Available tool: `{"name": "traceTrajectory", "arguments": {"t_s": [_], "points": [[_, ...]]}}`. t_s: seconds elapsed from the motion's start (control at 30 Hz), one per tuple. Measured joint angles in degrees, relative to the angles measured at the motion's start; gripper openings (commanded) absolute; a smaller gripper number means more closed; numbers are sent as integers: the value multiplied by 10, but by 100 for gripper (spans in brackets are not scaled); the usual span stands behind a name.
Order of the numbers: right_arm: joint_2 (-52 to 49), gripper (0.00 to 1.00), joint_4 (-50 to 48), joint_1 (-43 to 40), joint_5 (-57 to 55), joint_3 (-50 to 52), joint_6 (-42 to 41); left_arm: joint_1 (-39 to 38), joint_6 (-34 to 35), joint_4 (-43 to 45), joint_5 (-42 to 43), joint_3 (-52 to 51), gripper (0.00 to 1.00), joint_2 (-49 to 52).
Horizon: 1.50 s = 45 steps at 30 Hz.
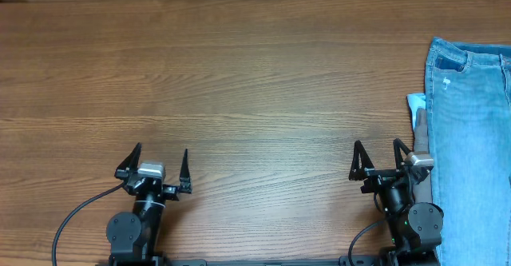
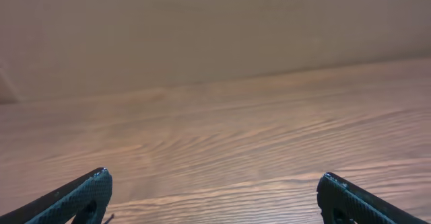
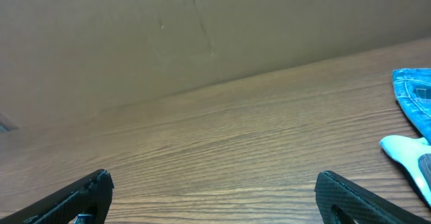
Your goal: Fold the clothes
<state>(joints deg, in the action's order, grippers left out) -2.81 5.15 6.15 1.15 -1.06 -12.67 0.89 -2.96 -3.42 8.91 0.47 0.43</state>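
Left claw [image 1: 161, 149]: my two fingers stand wide apart with nothing between them.
Right claw [image 1: 376, 144]: likewise spread wide and empty, poised over bare wood.
Finger build [image 2: 84, 194]: black, flat-sided and tapering to a point, with a fine woven pattern on the surface.
Jeans [image 1: 471, 138]: light blue washed denim with a soft mottled fade. They lie flat along the table's right edge, just beside my right arm, and are partly cut off by the frame.
Jeans detail: the stitched seams and pocket lie at the far end. A small white fleck [image 1: 445, 81] sits near that end.
Pale-blue garment [image 1: 416, 104]: a smooth corner protrudes from under the left edge of the denim.
Grey cloth [image 1: 420, 126]: a narrow strip just nearer to me than the pale-blue corner, also tucked under the jeans.
Table [image 1: 239, 74]: brown wood-grain top, matte, with long streaks running left to right.
Cable [image 1: 80, 210]: black, curving away from my left claw.
Backdrop [image 3: 135, 35]: a plain tan panel behind the table's far edge, with a faint slanting seam.
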Motion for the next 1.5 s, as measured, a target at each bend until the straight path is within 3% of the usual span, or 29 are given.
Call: {"name": "traceTrajectory", "arguments": {"t_s": [0.4,0.67,0.83,1.13,1.33,1.5], "points": [[-5,100,47,0,7,-14,-2,0,11,11,94,13,100,0],[-99,100,147,0,10,-167,-2,0,11,-94,94,135,100,55],[-223,100,246,0,12,-306,-4,0,13,-136,94,251,100,170],[-438,100,445,0,35,-568,-5,0,13,-305,117,515,100,450],[-501,100,477,0,123,-621,-4,0,13,-417,128,666,100,626],[-521,100,485,0,160,-622,-4,0,13,-455,130,723,100,712]]}}
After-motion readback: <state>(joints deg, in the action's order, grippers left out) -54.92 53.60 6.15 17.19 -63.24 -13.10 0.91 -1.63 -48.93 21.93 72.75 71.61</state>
